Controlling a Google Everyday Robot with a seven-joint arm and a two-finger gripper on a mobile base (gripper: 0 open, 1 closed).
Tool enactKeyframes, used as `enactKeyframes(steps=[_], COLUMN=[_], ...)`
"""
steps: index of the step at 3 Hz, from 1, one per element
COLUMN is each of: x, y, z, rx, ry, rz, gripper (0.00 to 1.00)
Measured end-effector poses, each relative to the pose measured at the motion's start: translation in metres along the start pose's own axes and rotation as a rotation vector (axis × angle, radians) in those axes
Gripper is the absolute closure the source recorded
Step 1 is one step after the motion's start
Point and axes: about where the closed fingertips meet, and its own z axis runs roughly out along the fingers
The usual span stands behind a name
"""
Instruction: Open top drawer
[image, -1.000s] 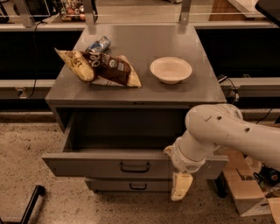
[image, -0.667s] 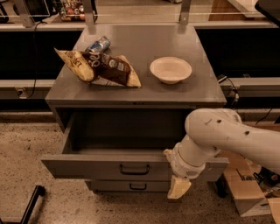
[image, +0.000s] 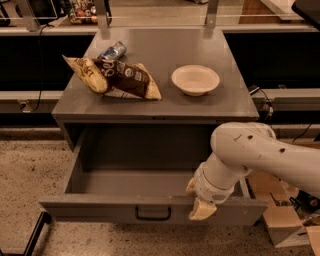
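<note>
Gripper (image: 199, 202), cream-coloured, at the end of the white arm (image: 260, 156), which enters from the right. The gripper sits at the upper edge of the front panel of the top drawer (image: 100, 209), right of the small black bracket handle (image: 153, 214), with one part over the drawer's inside and a larger part in front of the panel. It is partly open; whether it has hold of the panel, cannot be told.

The top drawer stands pulled well out from the grey metal cabinet (image: 200, 50), its deep grey box open to view and nothing visible on its floor.

On the cabinet top:
- right of centre, a shallow white bowl (image: 195, 79);
- to the left, a brown snack bag (image: 127, 80) lying partly over a yellow snack bag (image: 86, 72);
- just behind the bags, a drinks can (image: 112, 51) on its side.

At lower right, on the speckled floor (image: 30, 170), a cardboard box (image: 282, 225).
</note>
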Motion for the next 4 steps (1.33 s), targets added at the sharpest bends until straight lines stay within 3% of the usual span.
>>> enactKeyframes(steps=[1,3,4], x=[-0.018,-0.035,-0.031], y=[0.019,0.033,0.024], z=[-0.014,-0.053,-0.078], rx=[-0.013,0.032,0.087], ry=[-0.040,-0.078,-0.131], rz=[-0.043,-0.085,-0.089], gripper=[0.40,0.00,0.00])
